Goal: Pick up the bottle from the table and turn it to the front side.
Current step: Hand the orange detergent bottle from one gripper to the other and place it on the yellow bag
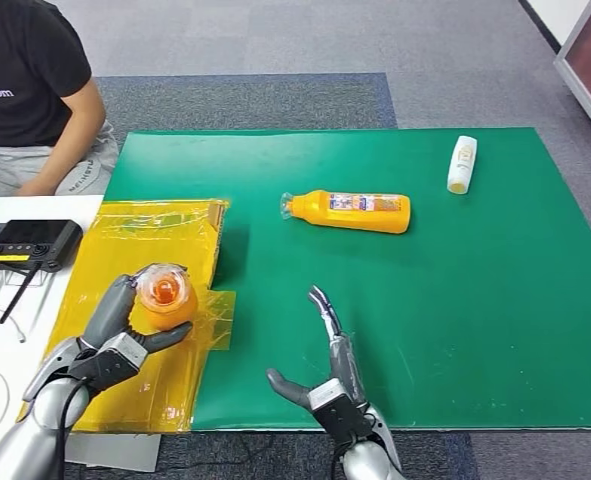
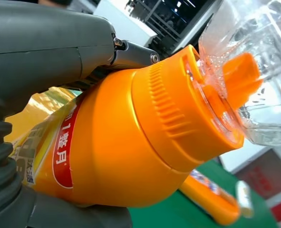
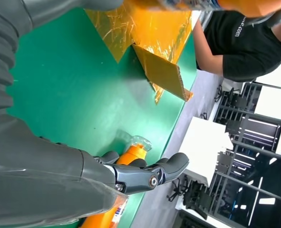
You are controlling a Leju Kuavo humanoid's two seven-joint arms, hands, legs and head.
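My left hand (image 1: 115, 340) grips an orange bottle (image 1: 164, 293) with a clear cap, held upright over the yellow sheet so its top faces the head camera. In the left wrist view this bottle (image 2: 131, 137) shows a red label strip, with my thumb and fingers around its body. A second orange bottle (image 1: 348, 212) lies on its side at the middle of the green mat (image 1: 465, 320), cap pointing left. My right hand (image 1: 333, 385) hovers open near the mat's front edge, fingers spread toward that lying bottle (image 3: 131, 154), well short of it.
A small white bottle (image 1: 462, 163) lies at the mat's far right. A yellow taped cardboard tray (image 1: 148, 240) covers the mat's left end. A person in a black shirt (image 1: 28, 70) sits at the far left. A black controller (image 1: 28, 243) rests on the white table.
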